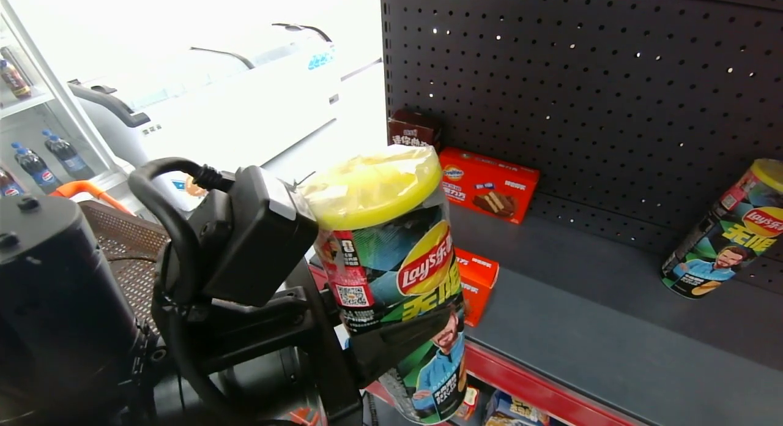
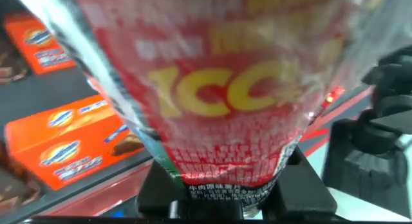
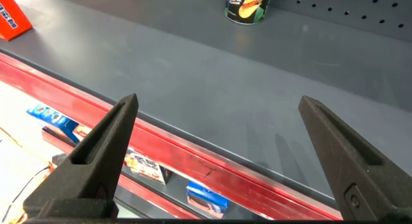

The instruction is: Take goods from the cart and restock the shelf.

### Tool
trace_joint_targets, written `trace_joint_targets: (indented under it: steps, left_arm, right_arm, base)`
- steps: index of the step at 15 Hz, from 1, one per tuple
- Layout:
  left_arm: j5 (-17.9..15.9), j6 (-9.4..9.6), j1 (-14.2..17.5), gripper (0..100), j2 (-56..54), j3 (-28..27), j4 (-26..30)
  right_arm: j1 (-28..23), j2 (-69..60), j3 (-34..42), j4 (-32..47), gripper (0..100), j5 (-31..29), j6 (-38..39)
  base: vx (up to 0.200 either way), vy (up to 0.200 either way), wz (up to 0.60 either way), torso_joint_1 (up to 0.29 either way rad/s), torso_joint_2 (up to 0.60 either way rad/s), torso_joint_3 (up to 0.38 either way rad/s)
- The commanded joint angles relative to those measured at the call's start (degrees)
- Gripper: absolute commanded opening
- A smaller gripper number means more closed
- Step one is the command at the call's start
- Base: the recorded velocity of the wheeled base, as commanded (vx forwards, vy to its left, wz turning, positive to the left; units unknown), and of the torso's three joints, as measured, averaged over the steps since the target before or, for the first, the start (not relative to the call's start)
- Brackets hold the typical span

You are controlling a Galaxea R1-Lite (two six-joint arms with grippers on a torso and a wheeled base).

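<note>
Head: left gripper (image 1: 391,343) clamped on can (image 1: 391,261), a glossy printed cylinder with a yellow plastic lid, upright at the front edge of the matte grey shelf (image 1: 581,316).
Left wrist: can's red side fills close-up; orange cardboard boxes (image 2: 64,147) beyond.
Right wrist: right gripper (image 3: 219,103) fingers wide, over shelf; second can (image 3: 248,6) at back.

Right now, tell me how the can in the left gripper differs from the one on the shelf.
The held can is clamped in the left gripper, off the shelf; the shelf can stands free on it. The held can hangs at the front edge near the orange boxes; the shelf can sits back by the pegboard. Both share yellow lids and the same print.
</note>
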Motion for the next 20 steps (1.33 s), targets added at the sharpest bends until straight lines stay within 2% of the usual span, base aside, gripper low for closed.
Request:
trace_joint_targets:
  steps: [1, 4, 8, 20]
  left_arm:
    - [-0.61, -0.03, -1.28, 0, -0.12, -0.69, -0.09]
    - [-1.49, -0.03, -2.51, 0, -0.12, -2.01, -0.09]
    - [-2.1, -0.03, -2.6, 0, -0.21, -1.83, -0.09]
    - [-2.1, -0.03, -2.16, 0, -0.21, -1.83, -0.09]
  right_arm:
    - [0.0, -0.02, 0.0, 0.02, 100, 0.01, 0.07]
    - [0.09, -0.02, 0.0, 0.02, 100, 0.01, 0.07]
    - [0.0, -0.02, 0.0, 0.02, 100, 0.01, 0.07]
    - [0.09, -0.02, 0.0, 0.02, 100, 0.01, 0.07]
  base:
    - [0.0, 0.0, 0.0, 0.0, 0.0, 0.0]
    - [0.0, 0.0, 0.0, 0.0, 0.0, 0.0]
    - [0.0, 0.0, 0.0, 0.0, 0.0, 0.0]
    - [0.0, 0.0, -0.6, 0.002, 0.0, 0.004]
